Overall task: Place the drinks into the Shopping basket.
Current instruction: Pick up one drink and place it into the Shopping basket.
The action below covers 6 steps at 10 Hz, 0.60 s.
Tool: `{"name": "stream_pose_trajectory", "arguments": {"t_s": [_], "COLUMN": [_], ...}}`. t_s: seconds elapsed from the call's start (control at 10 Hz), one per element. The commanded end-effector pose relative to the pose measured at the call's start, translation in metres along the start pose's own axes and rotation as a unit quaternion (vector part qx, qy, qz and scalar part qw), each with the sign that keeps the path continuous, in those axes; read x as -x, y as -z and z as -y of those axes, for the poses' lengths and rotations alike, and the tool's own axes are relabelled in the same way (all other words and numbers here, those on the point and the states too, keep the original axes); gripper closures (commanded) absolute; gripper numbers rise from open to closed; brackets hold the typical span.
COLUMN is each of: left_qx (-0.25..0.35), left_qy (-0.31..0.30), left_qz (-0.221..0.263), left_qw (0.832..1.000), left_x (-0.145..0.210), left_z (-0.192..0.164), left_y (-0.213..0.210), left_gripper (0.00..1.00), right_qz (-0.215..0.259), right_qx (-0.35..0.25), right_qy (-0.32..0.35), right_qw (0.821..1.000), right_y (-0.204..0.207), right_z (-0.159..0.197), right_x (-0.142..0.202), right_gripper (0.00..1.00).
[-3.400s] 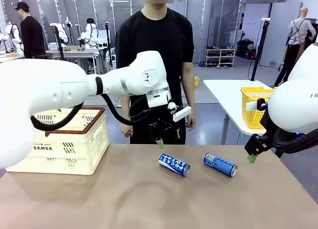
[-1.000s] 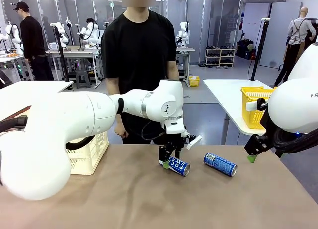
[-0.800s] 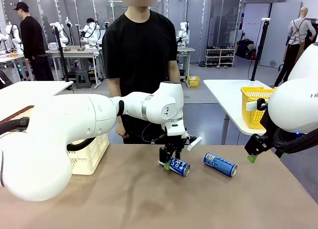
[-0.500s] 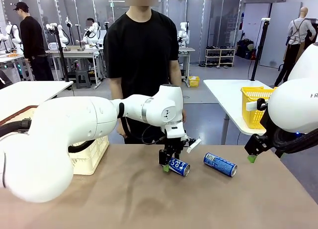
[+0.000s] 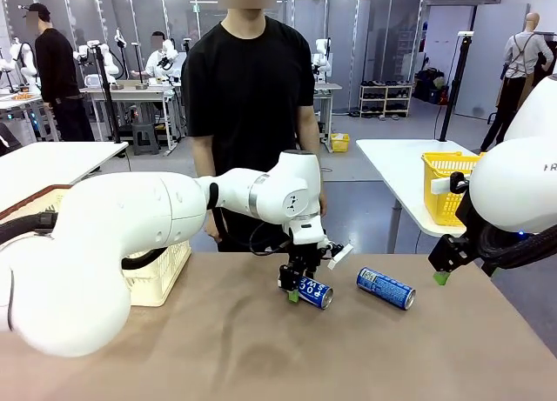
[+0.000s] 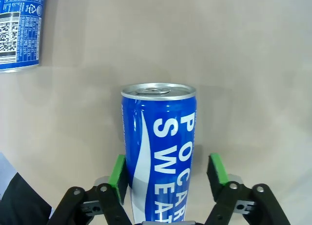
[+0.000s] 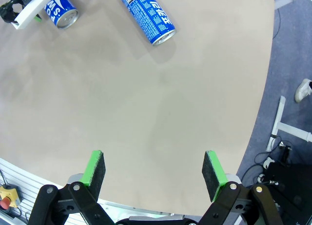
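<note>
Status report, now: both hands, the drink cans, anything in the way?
Left hand straddles lying blue Pocari Sweat can, one pad not touching. Right hand open, empty, over table. Second blue can lies apart. Nothing in the way.

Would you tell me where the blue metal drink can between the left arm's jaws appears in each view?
Front view: the blue metal drink can lies at the table's middle, between the jaws.
Left wrist view: it fills the lower centre.
Right wrist view: it sits in the top-left corner.
Shared landmark: the second blue can, to its right in front, top-left in the left wrist view, top-centre in the right wrist view.
</note>
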<state>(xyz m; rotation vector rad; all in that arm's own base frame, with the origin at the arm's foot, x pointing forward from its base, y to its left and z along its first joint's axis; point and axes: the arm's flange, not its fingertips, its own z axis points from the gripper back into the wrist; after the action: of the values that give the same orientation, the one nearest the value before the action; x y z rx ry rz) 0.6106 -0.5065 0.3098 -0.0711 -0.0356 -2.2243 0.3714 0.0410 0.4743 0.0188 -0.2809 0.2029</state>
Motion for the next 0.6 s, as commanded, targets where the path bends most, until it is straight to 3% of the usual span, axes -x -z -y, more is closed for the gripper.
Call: {"name": "stream_pose_trajectory", "arguments": {"t_s": [0.0, 0.5], "left_qx": [-0.01, 0.004], "left_qy": [-0.009, -0.015], "left_qz": [0.009, 0.012], "left_qw": [1.0, 1.0], "left_x": [-0.0042, -0.0065], "left_z": [-0.0194, -0.0225], "left_y": [-0.0017, -0.002], "left_gripper": [0.41, 0.88], "right_qz": [-0.002, -0.002], "right_qx": [0.001, 0.001], "right_qy": [-0.009, -0.009], "right_qw": [1.0, 1.0], "right_y": [-0.0006, -0.0006], "right_z": [0.0024, 0.0024], "right_x": [-0.0009, -0.0009], "right_gripper": [0.0, 0.0]}}
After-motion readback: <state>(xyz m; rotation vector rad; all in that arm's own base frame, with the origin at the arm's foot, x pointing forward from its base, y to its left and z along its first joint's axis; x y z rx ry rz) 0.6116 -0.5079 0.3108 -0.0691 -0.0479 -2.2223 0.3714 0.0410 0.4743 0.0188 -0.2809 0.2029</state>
